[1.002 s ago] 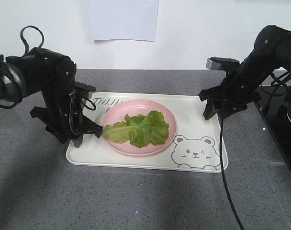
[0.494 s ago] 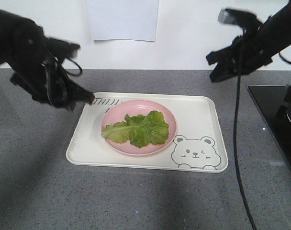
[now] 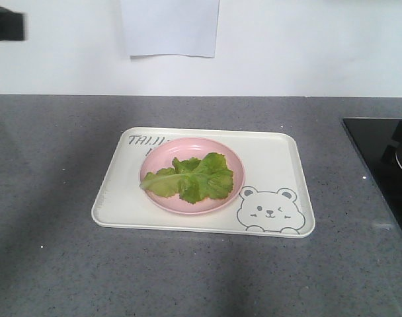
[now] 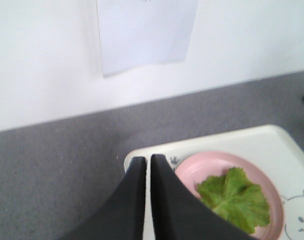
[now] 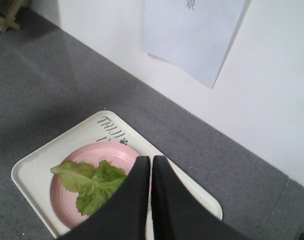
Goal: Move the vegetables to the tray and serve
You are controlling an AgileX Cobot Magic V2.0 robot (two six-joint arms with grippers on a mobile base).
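The green lettuce leaves (image 3: 194, 177) lie on a round pink plate (image 3: 155, 155), which stands on the cream-white bear tray (image 3: 280, 158) on the grey counter. Both arms are out of the front view, apart from a dark bit at the top left corner (image 3: 6, 23). My left gripper (image 4: 144, 159) is shut and empty, high above the tray's corner (image 4: 232, 137), with the lettuce (image 4: 237, 197) to its right. My right gripper (image 5: 151, 158) is shut and empty, high above the plate (image 5: 62, 200), the lettuce (image 5: 89, 185) and the tray (image 5: 37, 160).
A black cooktop (image 3: 386, 158) lies at the counter's right edge. A white sheet of paper (image 3: 169, 26) hangs on the wall behind. A wooden object (image 5: 7, 12) stands at the counter's far end in the right wrist view.
Both arms have lifted up and away from the tray's sides and left the front view. The lettuce, plate and tray have not moved.
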